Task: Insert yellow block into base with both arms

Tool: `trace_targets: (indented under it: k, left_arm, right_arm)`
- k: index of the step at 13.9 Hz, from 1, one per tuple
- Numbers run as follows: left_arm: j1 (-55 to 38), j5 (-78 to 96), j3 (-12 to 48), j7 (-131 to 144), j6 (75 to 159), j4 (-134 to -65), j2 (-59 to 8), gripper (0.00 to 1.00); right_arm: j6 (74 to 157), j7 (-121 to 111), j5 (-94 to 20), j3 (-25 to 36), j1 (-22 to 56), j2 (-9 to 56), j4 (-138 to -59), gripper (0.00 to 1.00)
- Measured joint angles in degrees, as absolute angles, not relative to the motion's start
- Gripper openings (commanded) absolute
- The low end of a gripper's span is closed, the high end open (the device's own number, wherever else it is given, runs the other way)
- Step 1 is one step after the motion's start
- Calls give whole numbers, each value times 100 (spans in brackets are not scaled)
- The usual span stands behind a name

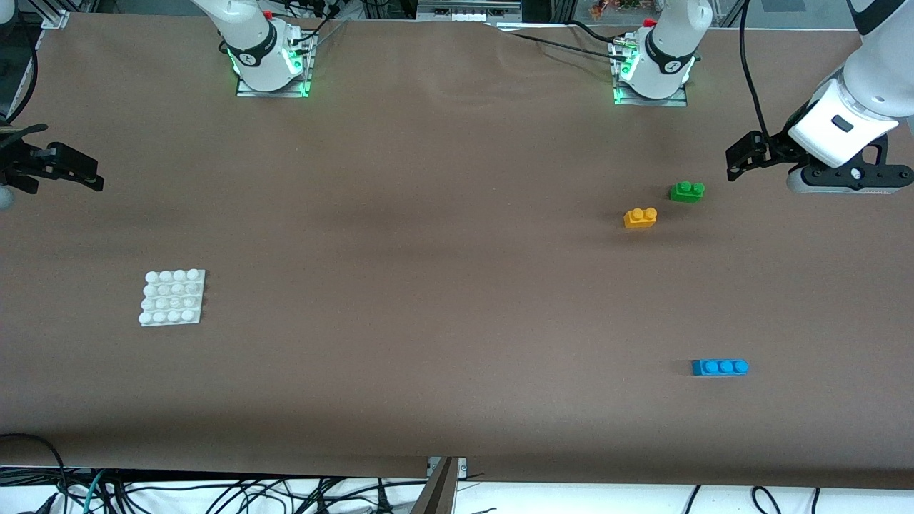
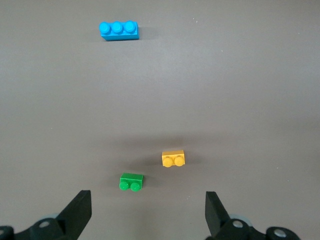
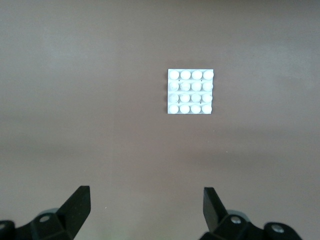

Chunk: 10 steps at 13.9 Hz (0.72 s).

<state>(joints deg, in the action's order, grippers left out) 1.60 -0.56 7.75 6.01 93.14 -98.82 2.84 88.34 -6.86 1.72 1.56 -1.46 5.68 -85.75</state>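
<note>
We see the yellow block point(image 1: 640, 218) at 7 o'clock from the green brick point(image 1: 687, 191); left hand point(image 2: 147, 212) and right hand point(image 3: 146, 210) both hover released, white base point(image 1: 172, 298) untouched.

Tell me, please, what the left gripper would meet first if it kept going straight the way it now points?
Probably the green brick: it lies closest ahead of the open left gripper, slightly off centre, with the yellow block just past it. Depth is hard to judge, so the gripper might reach bare table between them instead.
</note>
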Motion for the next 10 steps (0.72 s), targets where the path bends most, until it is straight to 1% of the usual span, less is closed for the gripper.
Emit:
trace_targets:
  k: [10]
  left_arm:
    - [160,-56,775,601,9314,-9882,284,100]
  right_arm:
    - [8833,-686,173,263,-194,610,-8575,100]
